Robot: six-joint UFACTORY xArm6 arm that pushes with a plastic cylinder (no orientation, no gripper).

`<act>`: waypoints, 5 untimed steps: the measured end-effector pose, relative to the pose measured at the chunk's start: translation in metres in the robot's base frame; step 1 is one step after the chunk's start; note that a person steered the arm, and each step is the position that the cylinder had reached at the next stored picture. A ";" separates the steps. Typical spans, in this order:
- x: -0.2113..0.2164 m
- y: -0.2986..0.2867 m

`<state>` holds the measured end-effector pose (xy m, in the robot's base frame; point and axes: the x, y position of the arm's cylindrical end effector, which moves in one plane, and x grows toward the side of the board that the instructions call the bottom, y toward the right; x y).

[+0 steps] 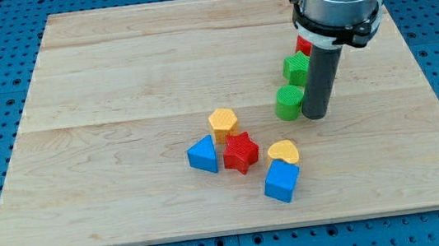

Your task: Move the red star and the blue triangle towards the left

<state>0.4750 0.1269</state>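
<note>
The red star (240, 152) lies near the board's middle, toward the view's bottom. The blue triangle (202, 154) lies just to its left. My tip (316, 115) is up and to the right of both, well apart from them. It stands right beside a green round block (288, 102), on that block's right.
A yellow hexagon (223, 124) sits just above the star. A yellow block (283, 152) and a blue cube (282, 182) lie to the star's right. A second green block (297, 68) and a red block (303, 45) stand behind the rod. The wooden board (116, 85) lies on a blue grid.
</note>
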 end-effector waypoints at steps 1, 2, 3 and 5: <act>0.051 0.072; 0.109 0.018; 0.132 -0.049; 0.109 -0.047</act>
<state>0.5836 0.0795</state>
